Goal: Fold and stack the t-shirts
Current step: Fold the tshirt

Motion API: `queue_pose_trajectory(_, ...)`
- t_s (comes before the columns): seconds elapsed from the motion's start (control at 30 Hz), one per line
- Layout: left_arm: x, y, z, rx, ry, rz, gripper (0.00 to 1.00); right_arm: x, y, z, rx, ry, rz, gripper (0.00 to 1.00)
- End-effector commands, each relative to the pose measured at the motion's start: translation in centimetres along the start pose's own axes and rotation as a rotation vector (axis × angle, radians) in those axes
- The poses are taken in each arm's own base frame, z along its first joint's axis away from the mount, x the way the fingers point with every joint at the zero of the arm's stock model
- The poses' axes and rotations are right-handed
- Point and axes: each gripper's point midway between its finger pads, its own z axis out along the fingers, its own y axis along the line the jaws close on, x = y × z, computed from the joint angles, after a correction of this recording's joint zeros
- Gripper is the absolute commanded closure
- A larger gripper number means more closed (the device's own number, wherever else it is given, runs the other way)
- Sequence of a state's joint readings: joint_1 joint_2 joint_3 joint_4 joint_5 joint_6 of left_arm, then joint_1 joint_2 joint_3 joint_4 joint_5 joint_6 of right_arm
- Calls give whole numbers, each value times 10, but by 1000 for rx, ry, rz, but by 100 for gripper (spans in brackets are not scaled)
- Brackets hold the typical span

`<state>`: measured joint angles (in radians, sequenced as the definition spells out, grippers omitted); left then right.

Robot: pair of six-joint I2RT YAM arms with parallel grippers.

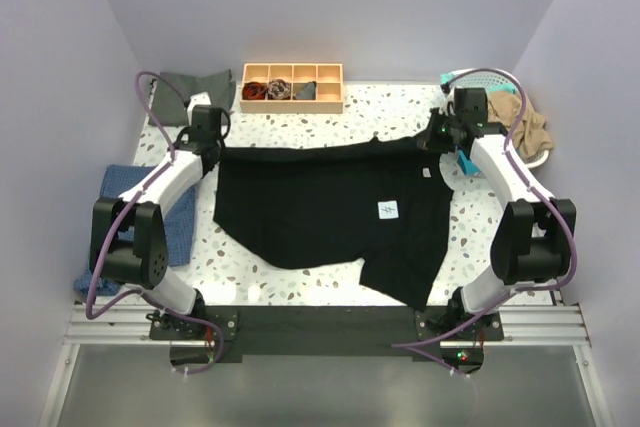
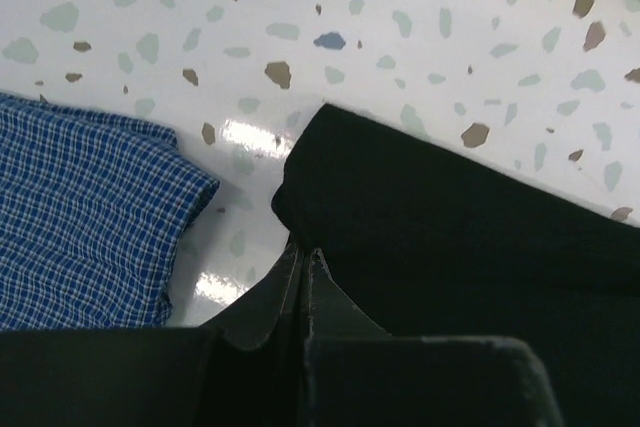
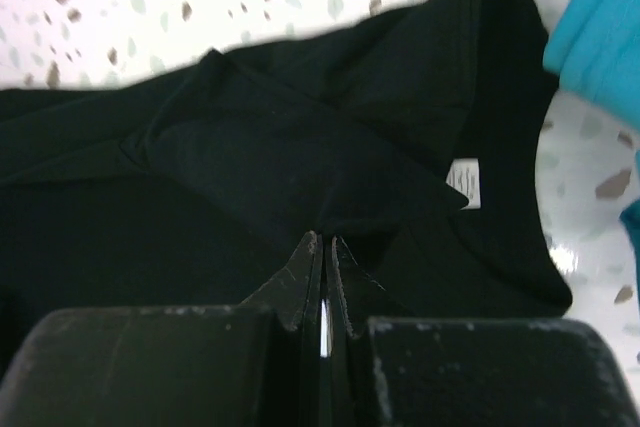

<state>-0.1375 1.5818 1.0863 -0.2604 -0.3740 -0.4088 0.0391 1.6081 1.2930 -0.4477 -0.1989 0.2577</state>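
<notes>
Black t-shirt (image 1: 330,207) spread flat mid-table, far edge stretched between both grippers; near right corner draped past table edge. Left gripper (image 2: 303,255) pinched shut on far left corner of shirt, fingertips partly buried in fabric. Right gripper (image 3: 325,242) clamped on fold beside collar, fingers pressed together. Cloth matte, soft, creased near neck label (image 3: 465,183). Teal t-shirt (image 3: 598,35) cut off by frame edge. Tan t-shirt (image 1: 530,129) bunched at basket (image 1: 487,75), shape unclear. Table (image 1: 400,112) glossy, speckled.

Speckled table (image 1: 300,132) under black t-shirt (image 1: 320,207)
</notes>
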Motion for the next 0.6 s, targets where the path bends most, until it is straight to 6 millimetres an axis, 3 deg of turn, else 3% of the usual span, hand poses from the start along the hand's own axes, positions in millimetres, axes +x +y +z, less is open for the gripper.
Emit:
queue_pose_trajectory(0.0, 20, 10, -4, -10, 42, -26, 100, 21, -1, -24, 36, 30, 13, 100)
queue_pose_trajectory(0.13, 34, 13, -4, -13, 70, -26, 100, 44, -13, -30, 98, 75, 19, 100)
queue_pose_trajectory(0.17, 37, 13, -3, -19, 78, -26, 96, 54, -16, -28, 106, 95, 27, 97)
queue_pose_trajectory(0.23, 40, 14, -2, -24, 91, -22, 88, 62, -17, -25, 104, 117, 30, 70)
queue_pose_trajectory(0.27, 41, 15, 0, -32, 95, -18, 80, 66, -19, -24, 112, 120, 36, 48)
queue_pose_trajectory(0.37, 33, 21, -4, -65, 78, -32, 70, 57, -21, -28, 136, 79, 39, 42)
queue_pose_trajectory(0.47, 17, 23, -14, -73, 32, -44, 66, 33, -18, -38, 144, 5, 29, 40)
queue_pose_trajectory(0.57, 2, 12, -22, -10, 2, -57, 66, 13, -8, -33, 102, -42, 27, 36)
